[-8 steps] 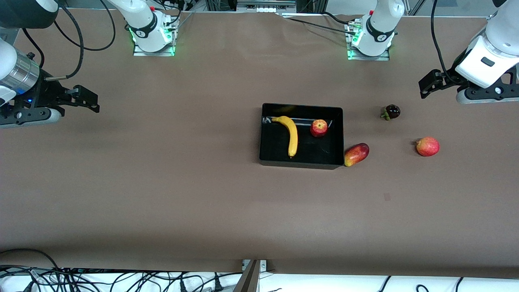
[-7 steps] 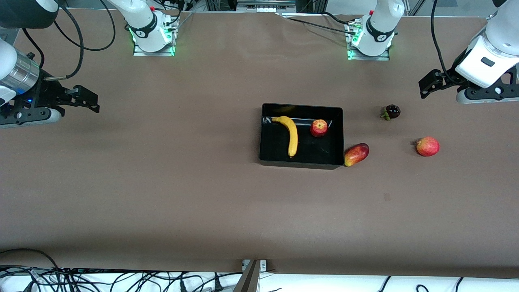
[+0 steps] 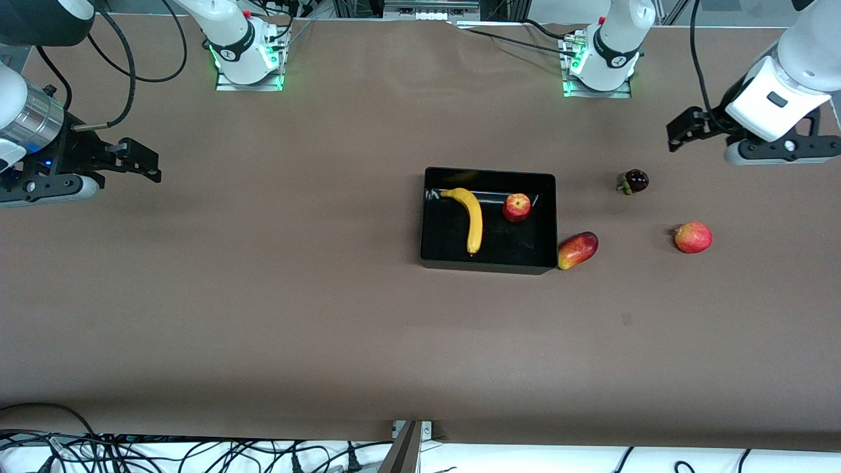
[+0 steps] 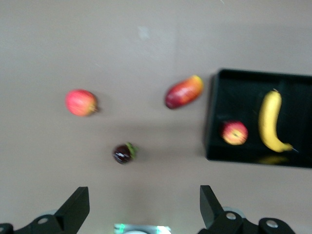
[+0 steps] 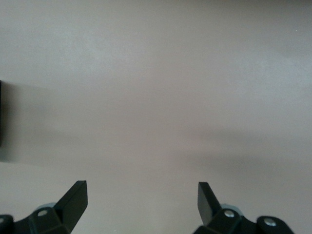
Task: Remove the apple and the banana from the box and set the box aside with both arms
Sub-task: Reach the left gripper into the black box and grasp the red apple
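Mid-table sits the black box point(image 3: 489, 221), open top, low walls. Inside it: the banana point(image 3: 470, 221) lying lengthwise toward the right arm's end of the box, and the apple point(image 3: 517, 207) toward the left arm's end, close to the wall farther from the front camera. Fruits apart from one another, neither lifted.

Outside the box: a red-yellow mango point(image 3: 577, 249) touching or just beside the box's corner nearer the front camera, at the left arm's end. A dark purple mangosteen point(image 3: 635, 181) and a pinkish-red round fruit point(image 3: 693, 237) lie well apart from the box toward the left arm's end of the brown table point(image 3: 263, 295).

Left gripper point(image 3: 683, 127): up in the air over bare table near the mangosteen, jaws spread wide, empty. Its wrist view takes in all five fruits and the box.

Right gripper point(image 3: 141, 159): over bare table at the right arm's end, well apart from the box, jaws wide, nothing between them. This arm waits.

Step in hand, as judged: the very start, approach to the first fruit. Nothing removed yet.

Next move calls for: the left gripper travelling over the box and descending inside the walls onto the apple, the nearer target. Mind the close wall, and do not mistake the pinkish fruit for the apple.
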`<control>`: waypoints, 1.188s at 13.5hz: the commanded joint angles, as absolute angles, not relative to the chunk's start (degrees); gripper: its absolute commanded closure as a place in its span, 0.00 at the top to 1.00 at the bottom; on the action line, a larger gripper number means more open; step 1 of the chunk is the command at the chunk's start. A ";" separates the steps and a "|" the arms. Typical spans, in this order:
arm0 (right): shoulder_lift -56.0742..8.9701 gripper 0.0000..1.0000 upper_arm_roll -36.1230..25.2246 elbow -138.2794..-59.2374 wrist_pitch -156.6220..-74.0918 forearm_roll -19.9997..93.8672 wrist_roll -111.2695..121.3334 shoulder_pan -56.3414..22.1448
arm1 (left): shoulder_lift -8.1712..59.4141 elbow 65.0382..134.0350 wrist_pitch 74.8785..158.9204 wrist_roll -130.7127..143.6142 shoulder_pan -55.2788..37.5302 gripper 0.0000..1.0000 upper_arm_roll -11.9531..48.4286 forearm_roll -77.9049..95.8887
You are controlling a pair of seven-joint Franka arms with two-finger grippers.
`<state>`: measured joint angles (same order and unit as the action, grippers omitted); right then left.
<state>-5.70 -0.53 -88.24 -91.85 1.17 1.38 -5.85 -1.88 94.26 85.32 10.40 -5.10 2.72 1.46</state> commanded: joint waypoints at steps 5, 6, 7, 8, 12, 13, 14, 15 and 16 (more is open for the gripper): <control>-5.71 1.00 -0.35 -87.80 -91.93 0.88 1.14 -5.45 | 11.06 91.14 86.19 12.11 -7.63 1.00 3.95 3.60; -5.71 1.00 -0.35 -87.80 -91.93 0.88 1.14 -5.54 | 12.55 92.10 88.92 15.00 -9.04 1.00 4.22 3.60; -5.71 1.00 -0.35 -87.80 -91.93 0.88 1.14 -5.45 | 14.57 92.37 91.29 18.42 -11.14 1.00 4.39 3.60; -5.71 1.00 -0.35 -87.80 -91.93 0.88 1.14 -5.45 | 16.24 92.46 93.75 21.50 -13.25 1.00 4.39 3.60; -5.71 1.00 -0.35 -87.80 -91.93 0.88 1.14 -5.45 | 18.73 101.81 107.17 23.98 -19.49 1.00 4.40 3.60; -5.71 1.00 -0.35 -87.80 -91.93 0.88 1.14 -5.45 | 17.94 106.04 112.36 26.08 -20.99 1.00 4.39 3.60; -5.71 1.00 -0.35 -87.80 -91.93 0.88 1.14 -5.45 | 17.76 109.65 116.50 27.41 -22.40 1.00 4.48 3.52; -5.71 1.00 -0.35 -87.80 -91.93 0.88 1.14 -5.45 | 17.75 112.56 119.50 28.20 -23.46 1.00 4.48 3.52; -5.71 1.00 -0.35 -87.80 -91.93 0.88 1.14 -5.45 | 17.84 115.28 122.32 28.65 -24.16 1.00 4.48 2.82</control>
<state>-5.70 -0.56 -88.24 -91.87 1.17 1.38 -5.75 20.59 107.87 116.80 27.24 -22.51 5.12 2.80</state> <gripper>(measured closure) 0.000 0.000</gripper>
